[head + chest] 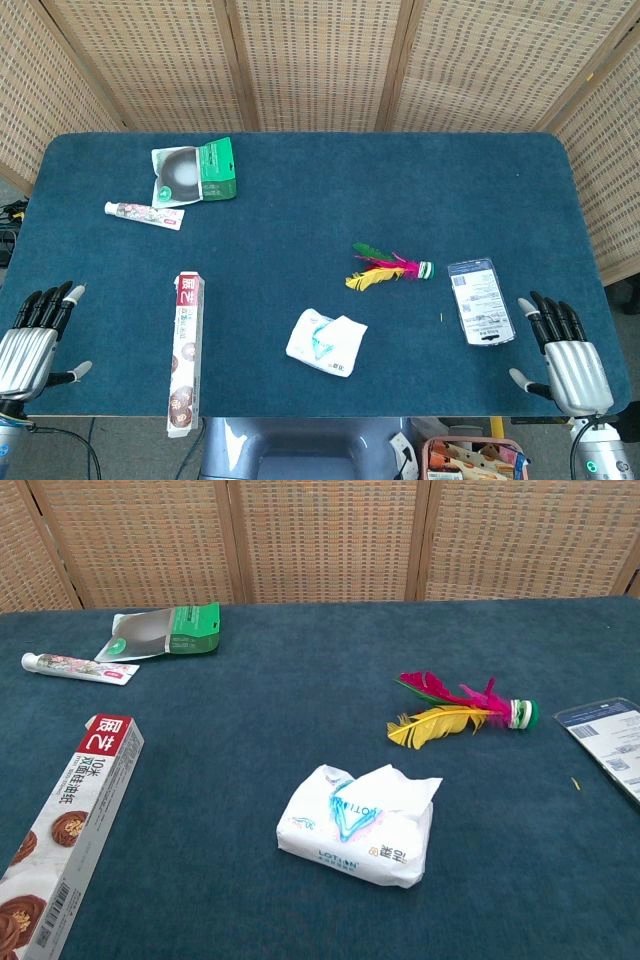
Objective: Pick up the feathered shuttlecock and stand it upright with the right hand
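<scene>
The feathered shuttlecock (pixel 388 269) lies on its side right of the table's middle, with pink, yellow and green feathers pointing left and its green-and-white base to the right. The chest view shows the shuttlecock (pixel 462 713) flat on the blue cloth as well. My right hand (pixel 566 356) hovers at the front right corner, fingers spread and empty, well to the right of and nearer than the shuttlecock. My left hand (pixel 30 342) hovers at the front left edge, open and empty. Neither hand appears in the chest view.
A flat blister pack (pixel 479 300) lies between the shuttlecock and my right hand. A tissue pack (pixel 326 342) sits front centre, a long baking paper box (pixel 186 350) front left. A toothpaste tube (pixel 144 213) and an opened green box (pixel 193 173) lie at the back left.
</scene>
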